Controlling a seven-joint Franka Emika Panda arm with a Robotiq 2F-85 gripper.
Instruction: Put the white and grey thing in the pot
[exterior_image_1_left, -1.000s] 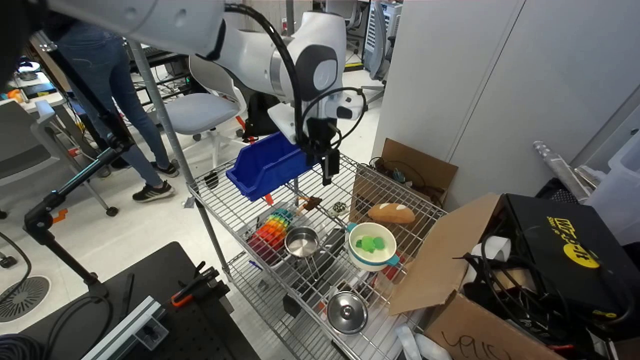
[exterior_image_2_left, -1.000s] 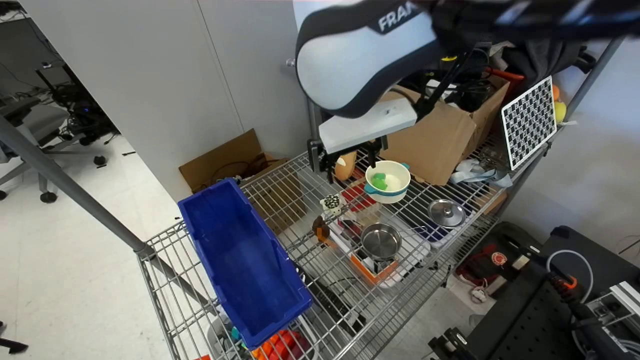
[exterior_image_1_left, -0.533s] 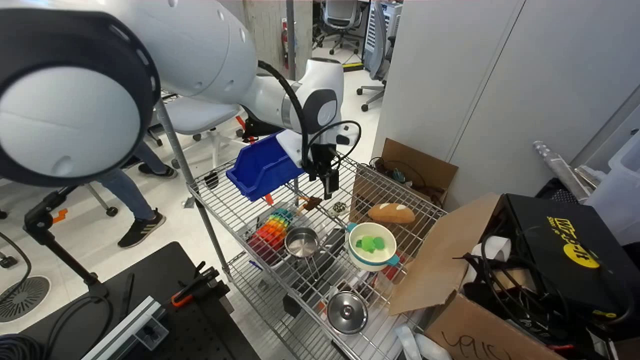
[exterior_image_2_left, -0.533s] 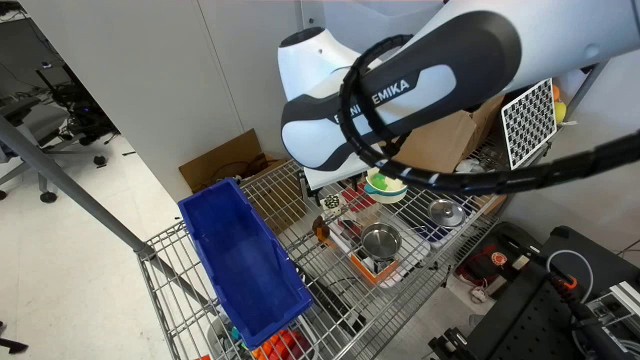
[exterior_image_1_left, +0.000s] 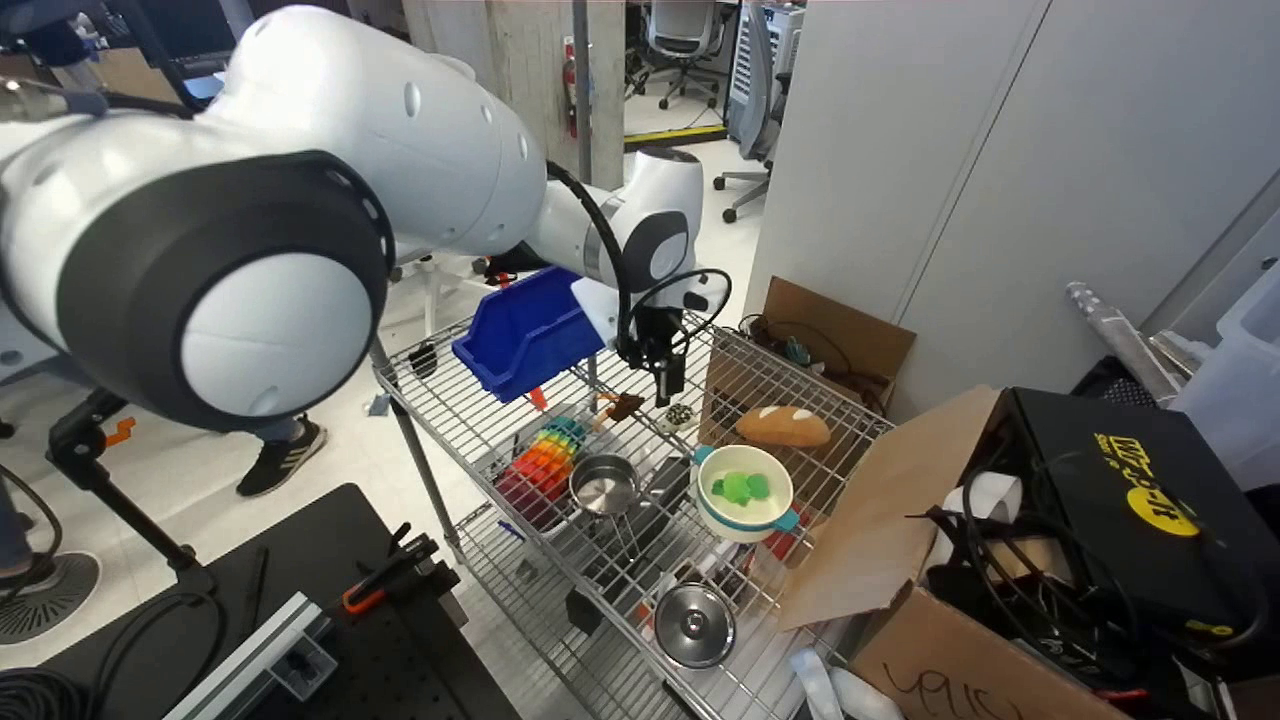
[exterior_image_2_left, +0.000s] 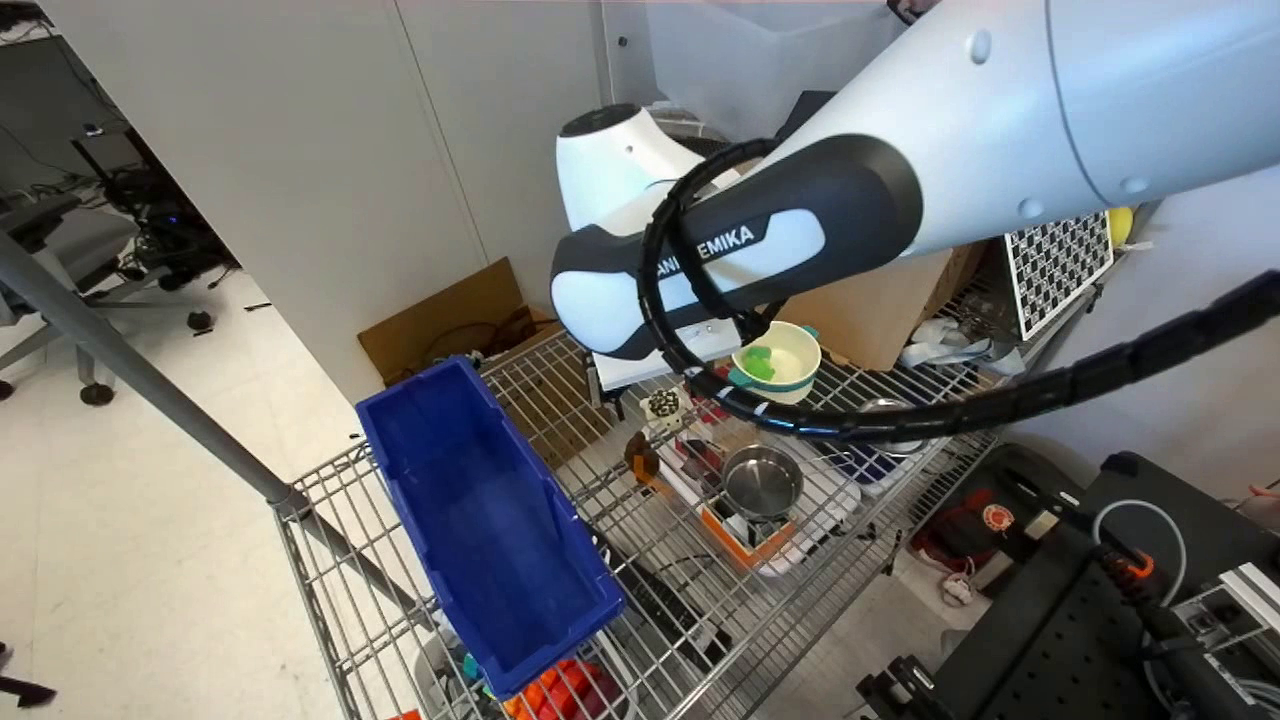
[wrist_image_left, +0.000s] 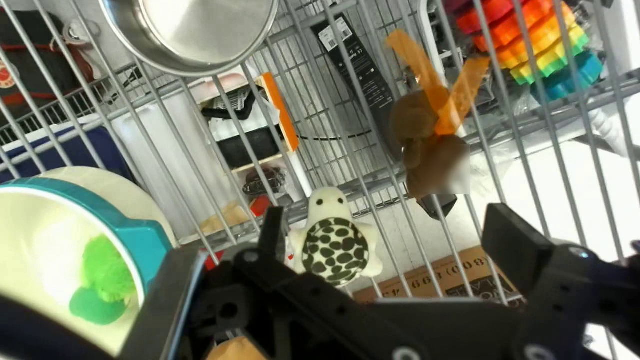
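Note:
The white and grey thing is a small white toy turtle with a dark-spotted shell (wrist_image_left: 336, 247); it lies on the wire shelf. It also shows in both exterior views (exterior_image_1_left: 678, 416) (exterior_image_2_left: 662, 404). My gripper (wrist_image_left: 392, 235) is open and empty above it. In the wrist view the turtle shows between the fingers, close to the left one, its lower end hidden by the gripper. In an exterior view the gripper (exterior_image_1_left: 670, 385) is just above and beside the turtle. The pot is shiny steel (wrist_image_left: 200, 32) and stands empty on the shelf, also in both exterior views (exterior_image_1_left: 604, 488) (exterior_image_2_left: 763, 484).
A green-and-white bowl (wrist_image_left: 137, 235) holding green pieces, a bread-like lump (exterior_image_1_left: 783, 427) and a steel lid (exterior_image_1_left: 694, 625) lie on the wire shelf. A brown toy with orange parts (wrist_image_left: 425, 120) lies near the turtle. A blue bin (exterior_image_2_left: 490, 530) stands at one end.
The arm has come down, and my gripper has dropped toward the shelf above the turtle. The turtle and the pot have not moved. A person in the background is now mostly hidden by the arm.

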